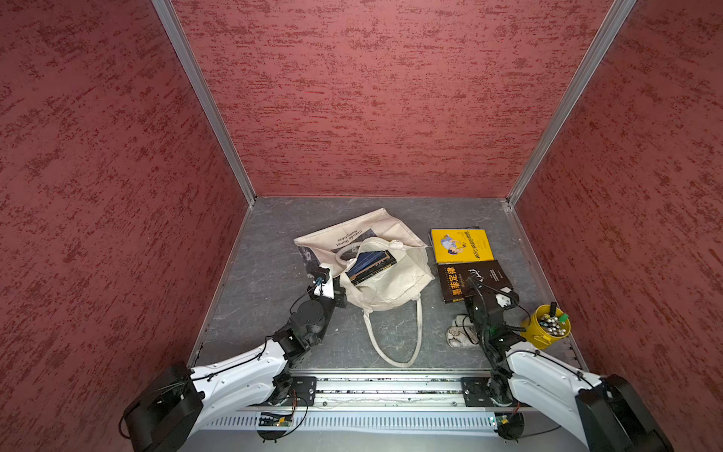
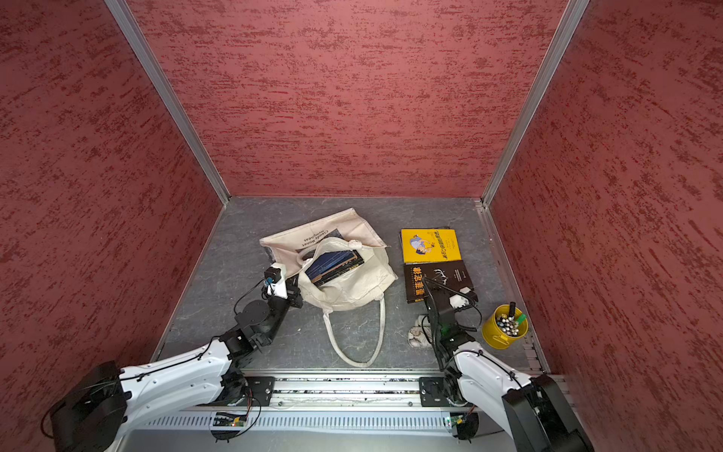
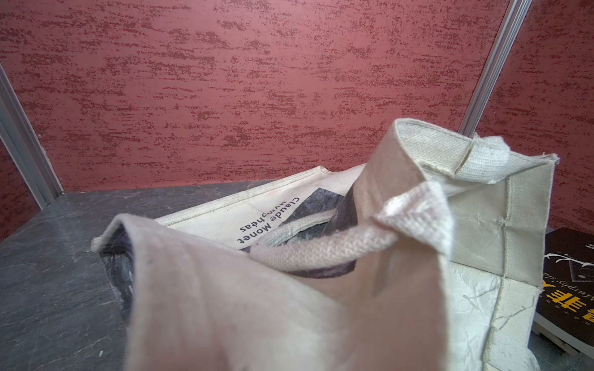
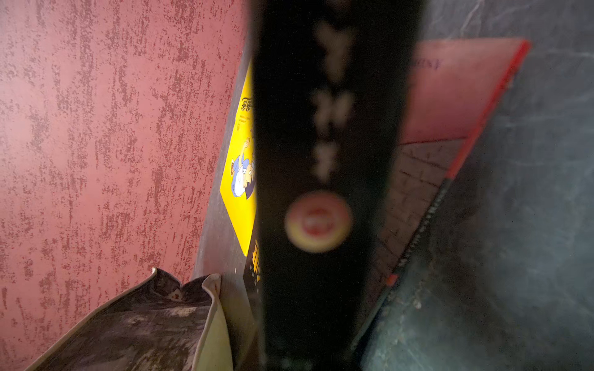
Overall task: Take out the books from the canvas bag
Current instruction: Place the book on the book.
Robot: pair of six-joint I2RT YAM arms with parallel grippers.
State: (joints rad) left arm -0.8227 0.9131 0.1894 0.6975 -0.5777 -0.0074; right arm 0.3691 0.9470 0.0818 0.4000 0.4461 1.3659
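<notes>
cream canvas tote bag (image 3: 289, 305) sat pinched in my left hand (image 1: 339, 289), dark blue paperbacks (image 1: 371, 266) just beyond; my right hand (image 1: 474, 293), further off, gripped the black orange-lettered book (image 1: 489, 274).

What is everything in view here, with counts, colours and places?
canvas bag: one, cream, table centre
books in bag: count unclear, dark blue topmost
yellow book: one, yellow, right of bag
black book: one, orange-lettered black, nearer beside it
pouch: one, white patterned, by right arm
bucket of pens: one, yellow, near right corner
table: one, grey
walls: three, red
left end effector: shut on bag's rim
right end effector: at black book, grip unclear
</notes>
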